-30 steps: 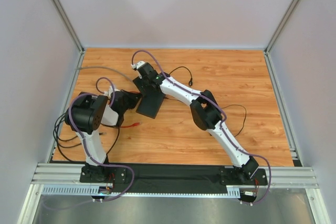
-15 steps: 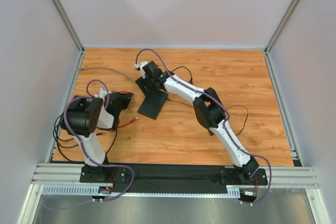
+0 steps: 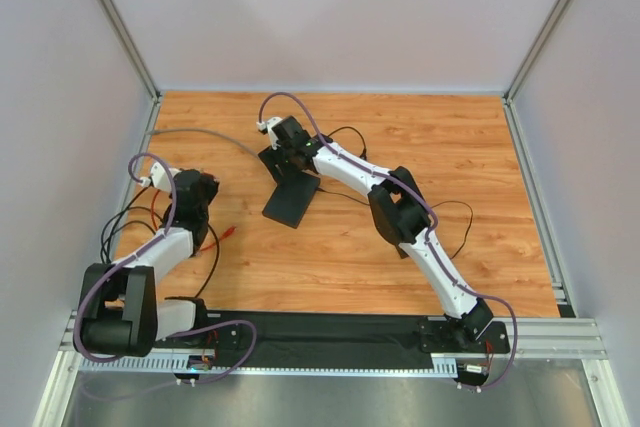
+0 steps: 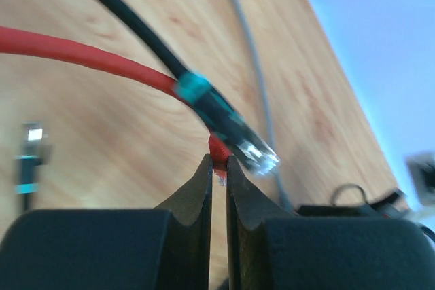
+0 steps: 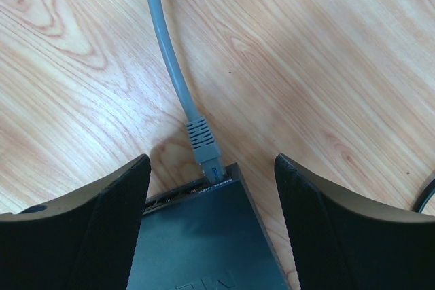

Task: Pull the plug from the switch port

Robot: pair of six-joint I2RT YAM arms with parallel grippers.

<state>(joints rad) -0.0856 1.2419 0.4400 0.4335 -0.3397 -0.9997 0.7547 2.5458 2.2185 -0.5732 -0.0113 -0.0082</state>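
Note:
The switch (image 3: 290, 202) is a flat black box lying on the wooden table; its socket edge shows in the right wrist view (image 5: 197, 236). A grey plug (image 5: 206, 151) on a grey cable (image 3: 200, 134) sits in the end port. My right gripper (image 5: 212, 161) is open, one finger on each side of that end of the switch (image 3: 277, 160). My left gripper (image 4: 219, 164) is shut on the end of a red cable (image 4: 81, 52), well left of the switch (image 3: 203, 219). The red plug (image 3: 228, 232) hangs free of the switch.
A black cable with a teal boot and clear plug (image 4: 248, 147) crosses over the red cable just beyond my left fingertips. Loose black cables (image 3: 125, 237) lie by the left arm's base. A thin black lead (image 3: 455, 222) curls near the right arm. Walls enclose the table.
My left arm has swung back to the left, carrying the red cable's plug away from the switch's side. The right gripper has stayed over the switch's far end.

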